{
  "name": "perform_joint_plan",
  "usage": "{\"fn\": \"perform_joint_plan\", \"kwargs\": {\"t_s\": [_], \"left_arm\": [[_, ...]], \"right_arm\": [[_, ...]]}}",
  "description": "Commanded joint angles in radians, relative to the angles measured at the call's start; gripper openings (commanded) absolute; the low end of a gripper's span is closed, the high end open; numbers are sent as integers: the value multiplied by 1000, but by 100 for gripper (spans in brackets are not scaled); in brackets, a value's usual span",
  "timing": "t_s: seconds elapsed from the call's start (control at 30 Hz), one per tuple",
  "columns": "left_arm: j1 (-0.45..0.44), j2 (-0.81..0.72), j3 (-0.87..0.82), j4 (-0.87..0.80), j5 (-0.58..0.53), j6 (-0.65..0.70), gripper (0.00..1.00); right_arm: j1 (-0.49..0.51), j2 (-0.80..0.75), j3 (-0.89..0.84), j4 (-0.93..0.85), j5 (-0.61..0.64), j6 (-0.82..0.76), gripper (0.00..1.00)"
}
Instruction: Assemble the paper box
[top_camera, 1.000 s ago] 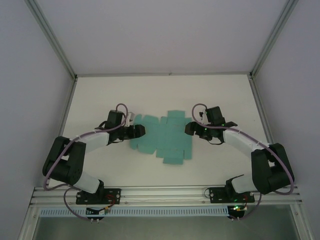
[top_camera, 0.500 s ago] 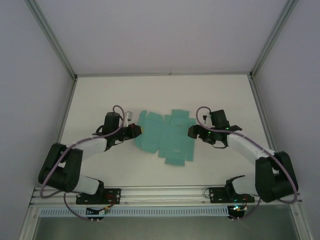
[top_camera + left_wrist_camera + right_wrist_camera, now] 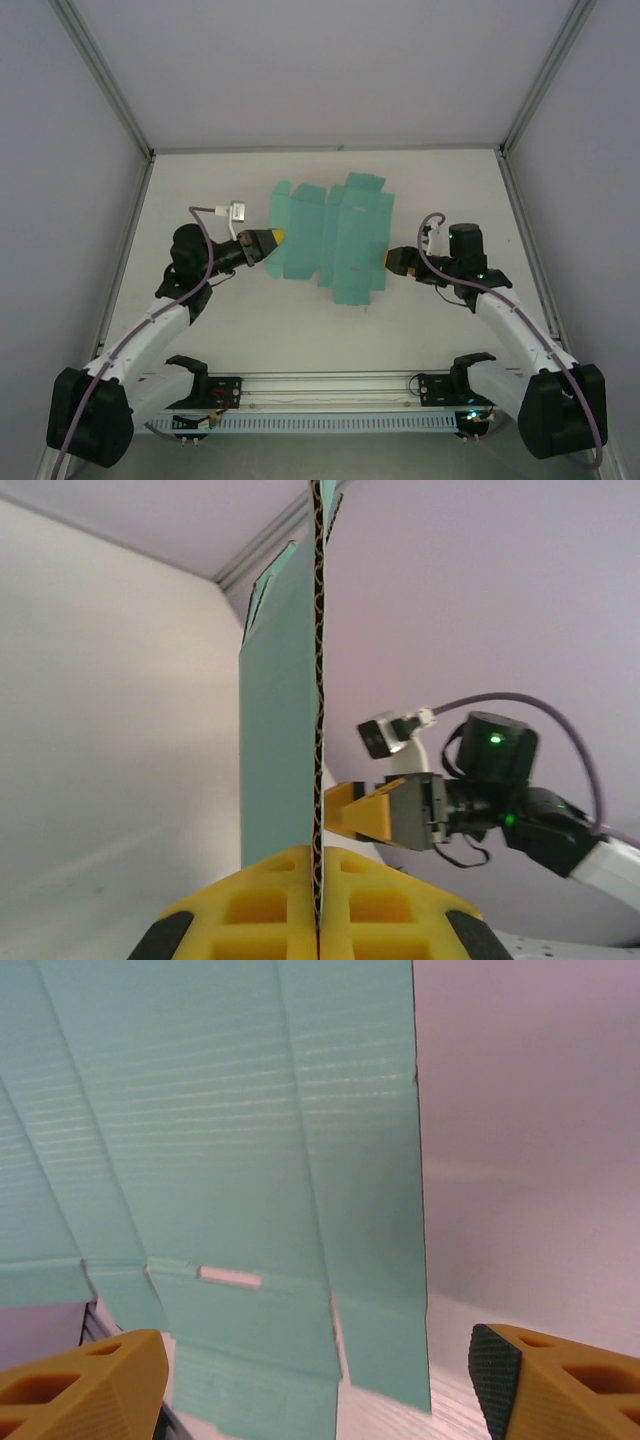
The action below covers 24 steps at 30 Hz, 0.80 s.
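At mid-frame the left fingers [image 3: 266, 240] pinch the left edge of the unfolded paper box [image 3: 335, 240], while the right fingers [image 3: 397, 261] stand spread by its right edge.

Paper box [image 3: 335, 240] in left claw [image 3: 274, 239] (edgewise)

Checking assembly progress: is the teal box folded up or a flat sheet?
Spread, not folded: in the top view the paper box is one flat sheet, panels and tabs unfolded; the left gripper pinches its edge.

Even, soft overhead light; faint shadows; no glare; wrist close-ups slightly soft.
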Motion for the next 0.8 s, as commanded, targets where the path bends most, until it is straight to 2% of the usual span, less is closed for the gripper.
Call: {"fn": "perform_joint_plan", "kwargs": {"t_s": [0.0,0.1,0.27,0.37,0.5,0.73,0.77], "left_arm": [[5,-64,-9,105,57,-104,0],[4,-114,7,35,43,-85,0],[4,-169,3,-40,13,-56,0],[3,-185,-5,-57,1,-51,0],[4,-191,-9,-70,-15,-46,0],[4,-203,-12,-150,-92,-12,0],[5,-205,-12,-169,-96,-2,10]], "right_arm": [[-14,-5,4,55,-67,-34,79],[-24,11,5,96,-88,-35,77],[-26,5,2,193,-172,-7,47],[-25,-20,-7,247,-231,3,36],[-25,-41,-7,279,-314,11,31],[-25,-53,34,140,-267,-49,0],[-25,-51,42,123,-255,-58,0]]}}
